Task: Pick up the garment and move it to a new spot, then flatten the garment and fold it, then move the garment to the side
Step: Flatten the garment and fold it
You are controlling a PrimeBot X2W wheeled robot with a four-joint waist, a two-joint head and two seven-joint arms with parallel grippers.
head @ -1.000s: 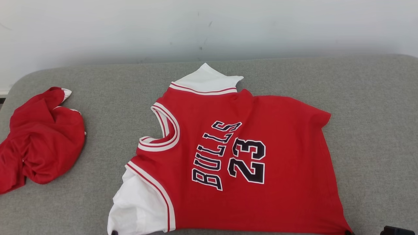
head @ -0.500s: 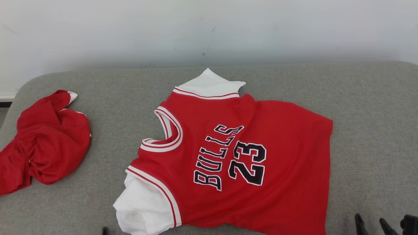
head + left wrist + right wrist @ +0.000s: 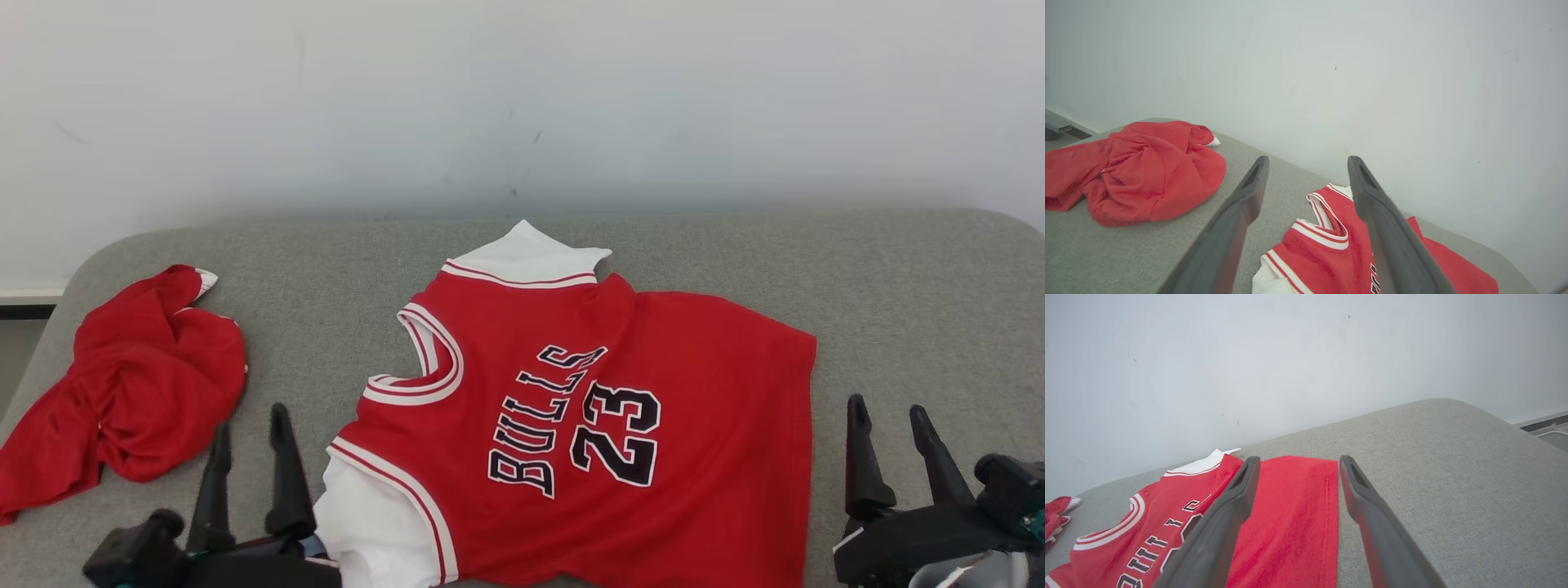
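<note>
Now the jersey (image 3: 604, 408) lies spread, print up, mid-cushion (image 3: 898, 286), so flattening looks nearly done and folding comes next. Its long axis runs side to side, collar (image 3: 424, 359) toward the robot's left, hem (image 3: 804, 457) toward its right. The left gripper (image 3: 251, 418) and right gripper (image 3: 887, 406) flank it, both spread and empty; they must next pinch an edge.

The jersey (image 3: 694, 408) is soft red cloth, matt and faintly napped in the right wrist view — its white sleeves and trim look smoother, the black lettering flat. The crumpled red garment (image 3: 139, 392) is similar dull cloth. The cushion (image 3: 898, 310) is coarse grey woven upholstery. The wall (image 3: 522, 98) is matt white paint, lightly scuffed. The left gripper (image 3: 250, 418) and right gripper (image 3: 887, 406) look like smooth dark plastic — low sheen.
</note>
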